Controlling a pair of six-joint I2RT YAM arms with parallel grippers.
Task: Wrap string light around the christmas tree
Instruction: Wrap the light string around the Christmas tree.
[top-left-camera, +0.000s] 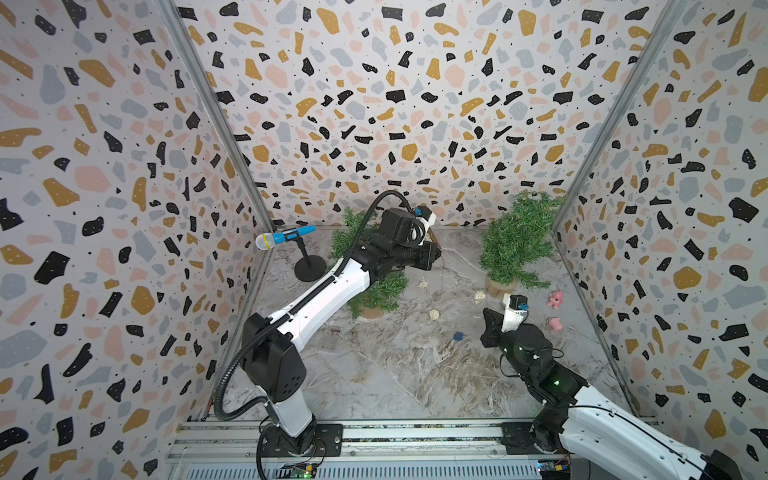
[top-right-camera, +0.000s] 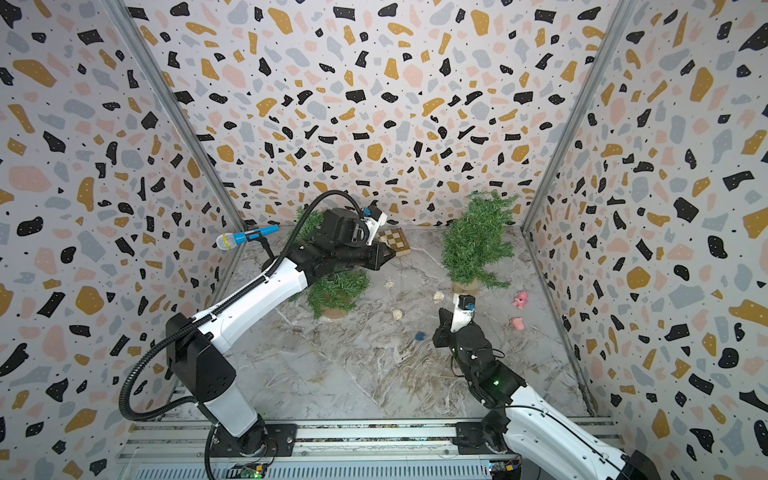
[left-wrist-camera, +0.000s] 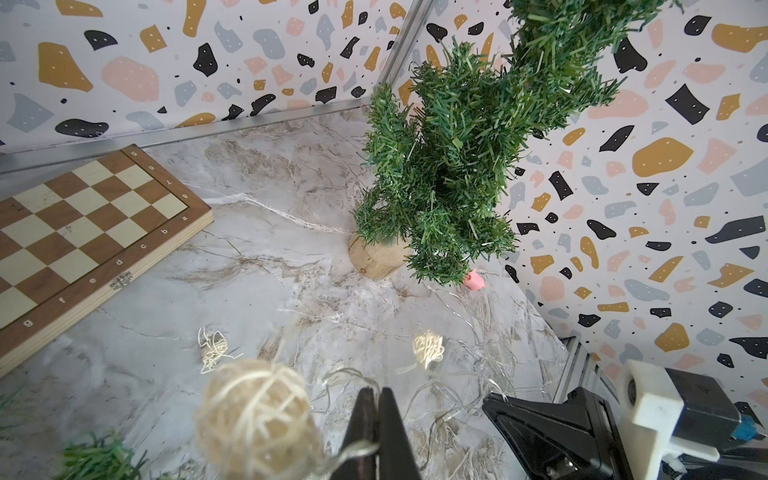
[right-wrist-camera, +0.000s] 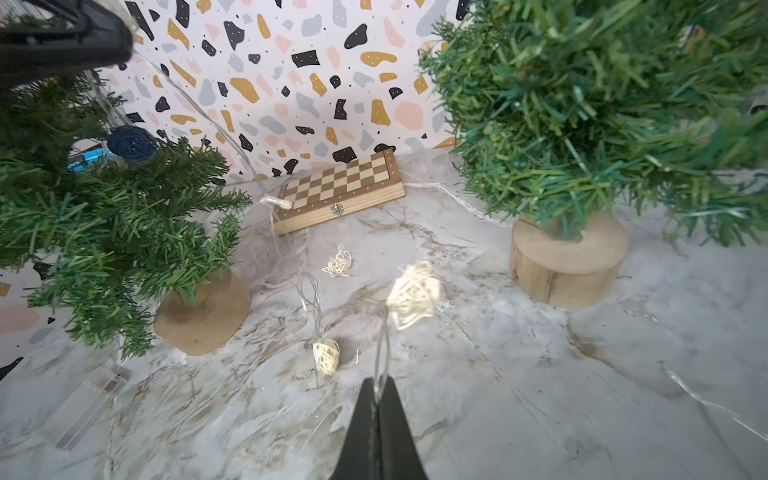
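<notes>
Two small green Christmas trees on wooden bases stand on the marble table. The left tree (top-left-camera: 376, 291) (right-wrist-camera: 104, 216) is under my left arm; the right tree (top-left-camera: 515, 241) (left-wrist-camera: 449, 174) stands in the back corner. The string light is a thin clear wire (right-wrist-camera: 382, 353) with pale wicker balls (right-wrist-camera: 413, 295) (left-wrist-camera: 253, 415) lying between the trees (top-left-camera: 434, 314). A dark blue ball (right-wrist-camera: 132, 143) sits in the left tree's branches. My left gripper (left-wrist-camera: 377, 390) (top-right-camera: 390, 253) is shut on the wire, raised beside the left tree. My right gripper (right-wrist-camera: 377, 382) (top-left-camera: 487, 313) is shut on a loop of wire low over the table.
A folded chessboard (left-wrist-camera: 83, 232) (right-wrist-camera: 340, 189) lies at the back wall. A blue microphone on a stand (top-left-camera: 284, 237) is at the back left. Two pink toys (top-left-camera: 555, 299) and a small blue ball (top-left-camera: 458, 336) lie on the table. A clear battery box (right-wrist-camera: 89, 409) lies near the left tree.
</notes>
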